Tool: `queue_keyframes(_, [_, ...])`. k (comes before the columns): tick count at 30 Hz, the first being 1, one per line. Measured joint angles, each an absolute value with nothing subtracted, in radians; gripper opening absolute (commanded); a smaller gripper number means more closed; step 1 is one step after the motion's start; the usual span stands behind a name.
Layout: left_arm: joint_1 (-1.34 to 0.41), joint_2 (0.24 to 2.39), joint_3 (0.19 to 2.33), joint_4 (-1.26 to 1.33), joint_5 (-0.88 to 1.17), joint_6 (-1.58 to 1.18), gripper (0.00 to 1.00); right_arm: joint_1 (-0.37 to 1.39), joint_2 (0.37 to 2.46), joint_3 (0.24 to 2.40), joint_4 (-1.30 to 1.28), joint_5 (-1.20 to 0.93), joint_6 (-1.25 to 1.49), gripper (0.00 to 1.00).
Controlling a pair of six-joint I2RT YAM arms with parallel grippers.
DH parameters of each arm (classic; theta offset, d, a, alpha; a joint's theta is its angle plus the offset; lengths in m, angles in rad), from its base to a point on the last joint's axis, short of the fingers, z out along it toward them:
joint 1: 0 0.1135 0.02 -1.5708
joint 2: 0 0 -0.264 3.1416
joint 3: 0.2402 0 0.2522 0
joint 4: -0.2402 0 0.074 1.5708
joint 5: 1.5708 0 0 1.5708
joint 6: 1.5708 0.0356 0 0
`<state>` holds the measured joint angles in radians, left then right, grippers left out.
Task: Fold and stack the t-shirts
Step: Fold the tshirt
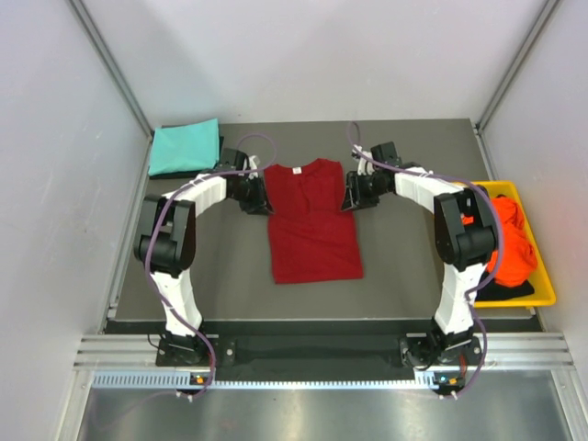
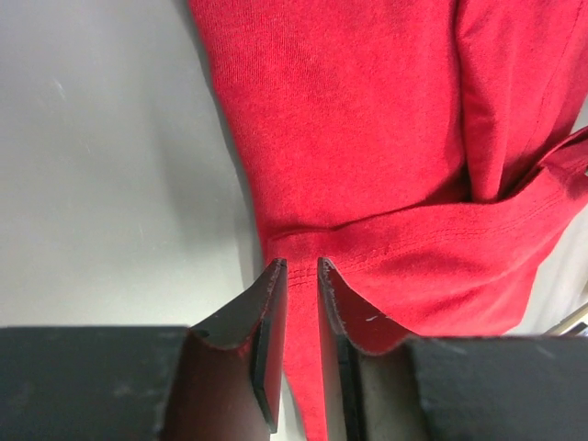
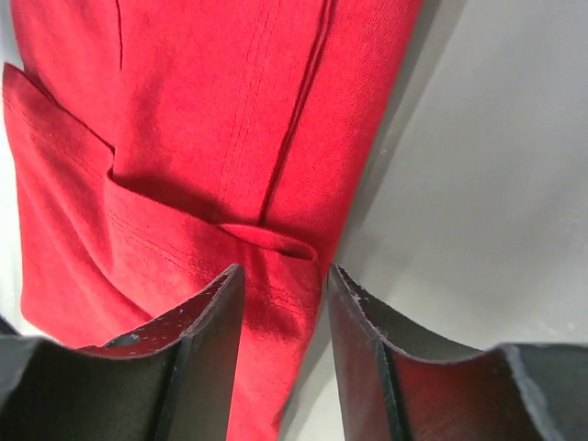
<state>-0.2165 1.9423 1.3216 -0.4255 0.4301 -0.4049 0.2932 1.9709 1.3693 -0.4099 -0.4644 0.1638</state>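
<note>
Arms bent inward flank the red tee (image 1: 312,230) on the counter (image 1: 220,266), left end effector (image 2: 301,266) closing on its edge, right end effector (image 3: 280,271) open astride the opposite edge; teal tee (image 1: 184,147) at 10 o'clock, bin (image 1: 544,276) at 3.

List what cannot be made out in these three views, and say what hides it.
Top view: black t-shirt, mostly buried under the orange t-shirt in the yellow bin.
Top view: red t-shirt's neck label, too small to read.
Left wrist view: whether the left gripper pinches the red cloth between its jaws.
Wrist views: most of the red t-shirt, cut by frame edges.
</note>
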Motion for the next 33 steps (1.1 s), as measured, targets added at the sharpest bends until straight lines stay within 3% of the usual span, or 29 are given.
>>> queue_keyframes(3, [-0.216,1.952,1.322,-0.425,0.430,-0.398,0.11,0.293,1.985,1.370,-0.413,-0.482,0.156,0.36])
queue_keyframes(5, [-0.216,1.961,1.322,-0.426,0.430,-0.395,0.01,0.293,1.991,1.370,-0.413,-0.493,0.149,0.23])
queue_keyframes(7, [-0.216,1.969,1.322,-0.424,0.430,-0.393,0.00,0.292,1.995,1.370,-0.411,-0.503,0.147,0.10])
queue_keyframes(10, [-0.216,1.974,1.319,-0.423,0.430,-0.393,0.00,0.290,1.999,1.370,-0.404,-0.516,0.150,0.00])
queue_keyframes(27, [-0.216,1.974,1.299,-0.413,0.355,-0.400,0.00,0.271,1.959,1.205,-0.155,-0.548,0.197,0.00])
queue_keyframes(30, [-0.216,1.974,1.298,-0.411,0.349,-0.407,0.00,0.271,1.959,1.198,-0.134,-0.547,0.206,0.06])
queue_keyframes(33, [-0.216,1.974,1.298,-0.411,0.344,-0.418,0.00,0.271,1.959,1.198,-0.126,-0.547,0.215,0.19])
